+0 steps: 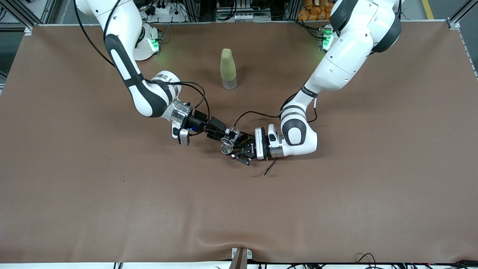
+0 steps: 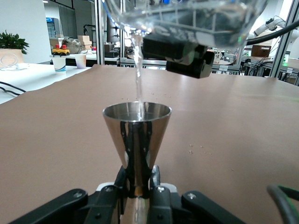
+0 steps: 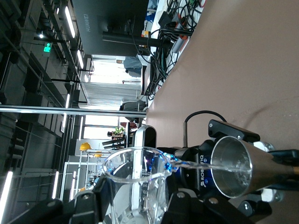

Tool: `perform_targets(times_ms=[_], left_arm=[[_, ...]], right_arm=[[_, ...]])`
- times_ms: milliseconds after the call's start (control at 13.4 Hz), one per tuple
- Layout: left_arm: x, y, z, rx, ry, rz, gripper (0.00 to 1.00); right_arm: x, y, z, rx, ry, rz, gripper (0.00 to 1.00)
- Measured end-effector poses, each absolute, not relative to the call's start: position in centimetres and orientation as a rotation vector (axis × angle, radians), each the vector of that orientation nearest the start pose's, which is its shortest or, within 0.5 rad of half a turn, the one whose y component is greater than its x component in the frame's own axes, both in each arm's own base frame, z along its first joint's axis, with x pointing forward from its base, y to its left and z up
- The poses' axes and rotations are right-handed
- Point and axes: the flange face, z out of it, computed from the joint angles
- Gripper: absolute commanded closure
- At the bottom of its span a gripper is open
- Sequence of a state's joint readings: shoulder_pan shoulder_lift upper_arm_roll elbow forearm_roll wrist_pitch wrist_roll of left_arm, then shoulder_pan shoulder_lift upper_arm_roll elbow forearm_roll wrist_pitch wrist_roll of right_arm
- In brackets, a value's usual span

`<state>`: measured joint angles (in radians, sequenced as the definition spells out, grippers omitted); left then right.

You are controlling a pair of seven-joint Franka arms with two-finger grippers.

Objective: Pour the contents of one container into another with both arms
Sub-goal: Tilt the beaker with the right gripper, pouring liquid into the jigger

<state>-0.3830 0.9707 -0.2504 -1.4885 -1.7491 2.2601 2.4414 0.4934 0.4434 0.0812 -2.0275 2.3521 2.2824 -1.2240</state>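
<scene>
My right gripper [image 1: 226, 136] is shut on the small clear glass cup [image 1: 228, 144], which is tipped over. In the right wrist view the glass cup [image 3: 135, 186] sits between the right gripper's [image 3: 135, 207] fingers, and a thin stream leaves its lip. My left gripper [image 1: 243, 151] is shut on the silvery hourglass measuring cup. The left wrist view shows that metal cup [image 2: 137, 133] upright, held at its waist by the left gripper [image 2: 138, 181]. The stream [image 2: 138, 70] falls from the glass cup [image 2: 187, 16] above into its round rim. The metal cup [image 3: 238, 168] holds clear liquid.
A tall yellow-green bottle [image 1: 228, 69] stands farther from the front camera than both grippers, between the two arm bases. A loose black cable [image 1: 269, 166] hangs off the left wrist onto the brown table cover [image 1: 112, 209]. A few small droplets [image 2: 196, 149] lie on the cover.
</scene>
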Motion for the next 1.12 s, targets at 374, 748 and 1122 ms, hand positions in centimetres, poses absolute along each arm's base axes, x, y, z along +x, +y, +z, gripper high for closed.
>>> perform_targets(times_ms=[374,748,1122], left_arm=[[57.47,-41.74,11.56,1.441,-1.308,1.071,1.00],[57.39,-41.90,11.60,1.443,-1.296,1.073,1.00],[57.31,-42.01,11.61,1.442,-1.295,1.073,1.00]], right_arm=[[50.50,34.46,23.79,-1.711,0.352,-0.323,0.87],[50.20,34.63,23.61,-1.718,0.421,-0.270,0.87],[50.36,34.68,23.79,-1.685,0.519,-0.188,0.87]])
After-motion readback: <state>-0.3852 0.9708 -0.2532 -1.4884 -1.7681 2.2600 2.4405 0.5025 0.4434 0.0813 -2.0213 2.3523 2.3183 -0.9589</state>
